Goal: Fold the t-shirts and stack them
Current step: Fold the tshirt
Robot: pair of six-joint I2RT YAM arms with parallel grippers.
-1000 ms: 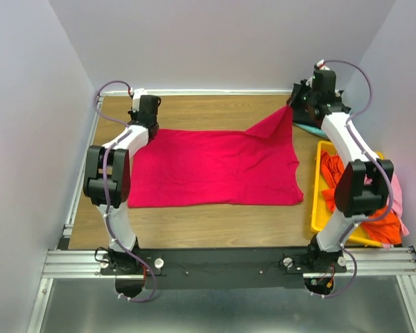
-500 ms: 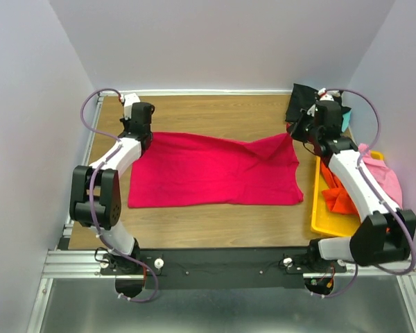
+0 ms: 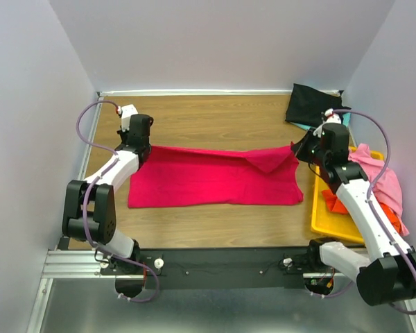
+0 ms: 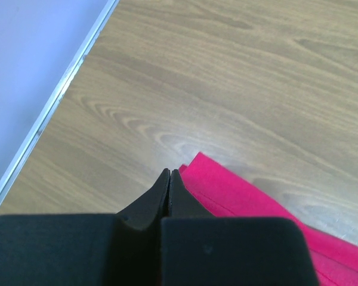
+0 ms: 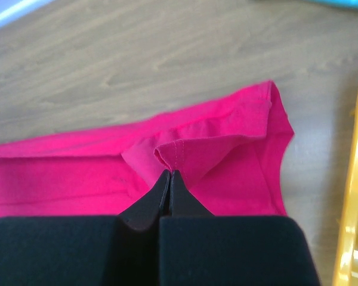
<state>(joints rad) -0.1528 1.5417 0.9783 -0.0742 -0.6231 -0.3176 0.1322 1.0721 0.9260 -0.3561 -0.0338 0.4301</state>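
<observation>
Right jaws tight on crimson t-shirt [image 5: 227, 161]

Matt crimson cloth shirt [image 3: 208, 184]; smooth wood-grain table [image 3: 215, 118]; smooth yellow plastic bin [image 3: 316, 201].

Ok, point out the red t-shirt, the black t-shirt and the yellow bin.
red t-shirt [image 3: 208, 182], top external view, middle of cloth.
black t-shirt [image 3: 312, 104], top external view, its centre.
yellow bin [image 3: 316, 211], top external view, left wall.

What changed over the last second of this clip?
The left tool and right tool pulled the far edge of the red t-shirt toward the near side, folding it over; the right one kept its corner raised. Both stay clamped. The near hem and yellow bin stayed put.
</observation>
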